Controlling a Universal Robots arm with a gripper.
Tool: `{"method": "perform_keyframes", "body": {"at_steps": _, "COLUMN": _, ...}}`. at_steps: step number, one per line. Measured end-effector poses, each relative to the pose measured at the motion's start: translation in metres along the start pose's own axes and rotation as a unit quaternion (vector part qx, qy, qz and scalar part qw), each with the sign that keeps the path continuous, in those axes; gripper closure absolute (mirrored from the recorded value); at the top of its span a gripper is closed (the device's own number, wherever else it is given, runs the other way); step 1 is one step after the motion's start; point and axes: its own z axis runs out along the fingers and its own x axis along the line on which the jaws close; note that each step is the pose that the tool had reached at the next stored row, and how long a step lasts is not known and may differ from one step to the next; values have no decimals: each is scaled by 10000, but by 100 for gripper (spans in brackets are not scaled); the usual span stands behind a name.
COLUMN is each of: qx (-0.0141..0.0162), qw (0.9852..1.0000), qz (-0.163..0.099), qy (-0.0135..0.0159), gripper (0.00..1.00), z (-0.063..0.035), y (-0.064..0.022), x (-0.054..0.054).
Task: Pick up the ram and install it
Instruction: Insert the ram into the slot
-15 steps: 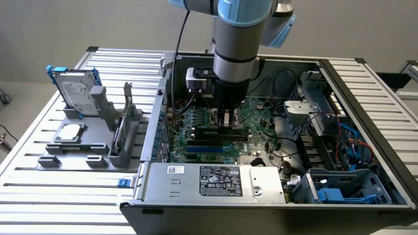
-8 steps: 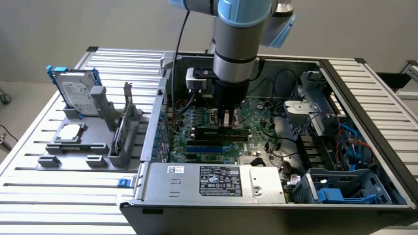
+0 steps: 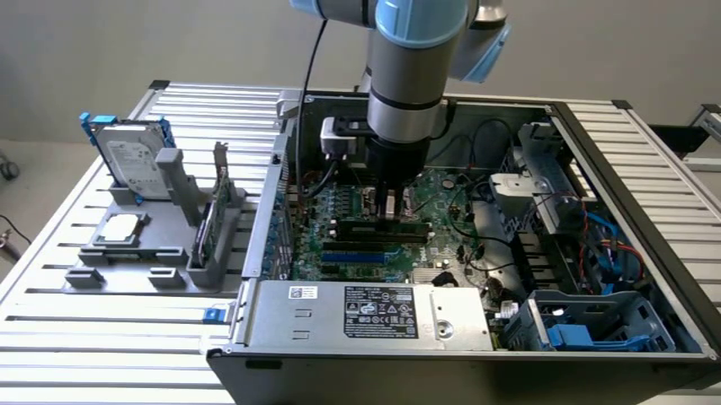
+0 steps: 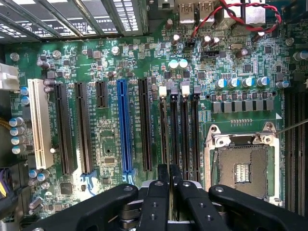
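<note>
One robot arm, mine, reaches straight down into an open desktop computer case that lies on its side on a slatted metal table. My gripper hangs low over the green motherboard, near its middle. It is shut, but whether it is grasping something thin, I cannot tell.

From the wrist camera, my gripper sits directly above the group of four black memory slots, which run side by side. On one side of them is the open silver processor socket. On the other side lie a black expansion slot, then a blue expansion slot, more black ones and a white slot farthest off.

The ram I cannot pick out with certainty. In the exterior view, a thin dark strip runs along the memory slots just beneath my gripper, and it could be the ram or a slot.

At the exterior view's left, close beside the case, a grey holder stands on the table. It carries an upright hard drive, a square silver processor chip and a green card with a metal bracket. A silver power supply fills the case's near edge.
</note>
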Motion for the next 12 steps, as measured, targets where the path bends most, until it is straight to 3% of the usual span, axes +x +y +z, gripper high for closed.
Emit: {"method": "perform_keyframes", "body": {"at_steps": 12, "qx": 0, "qw": 10000, "qz": 30, "qy": -3, "gripper": 86, "z": 30, "y": 5, "x": 0}}
